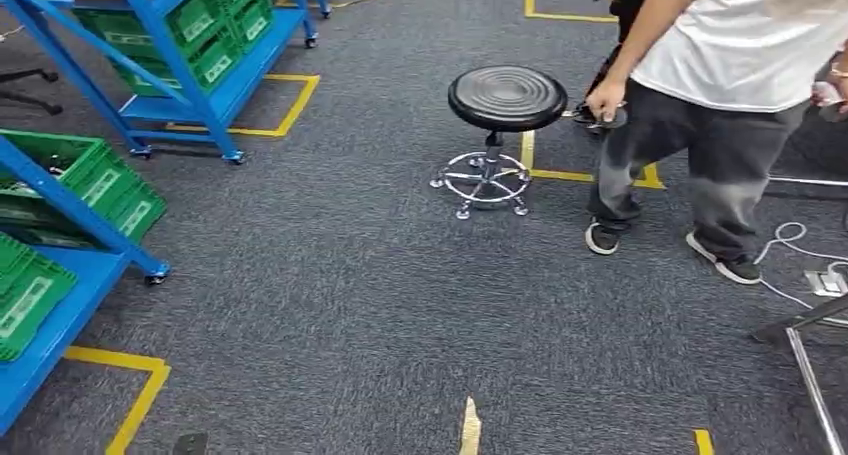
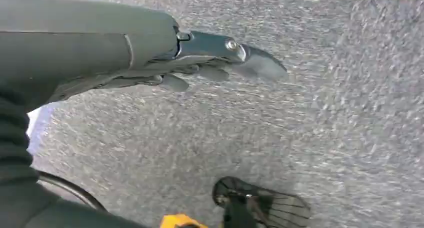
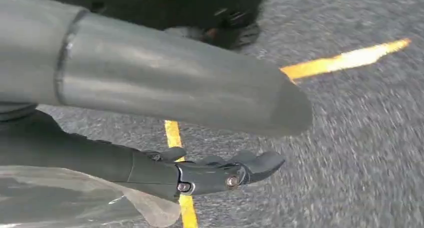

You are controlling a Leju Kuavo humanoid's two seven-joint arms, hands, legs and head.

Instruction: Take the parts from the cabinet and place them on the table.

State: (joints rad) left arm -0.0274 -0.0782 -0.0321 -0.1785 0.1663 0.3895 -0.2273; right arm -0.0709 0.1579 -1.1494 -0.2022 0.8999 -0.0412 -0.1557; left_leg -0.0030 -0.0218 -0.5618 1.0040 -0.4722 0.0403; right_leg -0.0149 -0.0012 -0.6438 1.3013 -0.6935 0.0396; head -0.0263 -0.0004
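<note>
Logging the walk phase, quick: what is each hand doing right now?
Left hand: open, fingers extended, holding nothing.
Right hand: open, fingers extended, holding nothing.

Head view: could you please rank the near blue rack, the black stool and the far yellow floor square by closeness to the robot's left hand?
The left hand hangs low at the robot's side, so judged from there:
1. Near blue rack, lower left.
2. Black stool, centre.
3. Far yellow floor square, top, beyond the stool.
</note>
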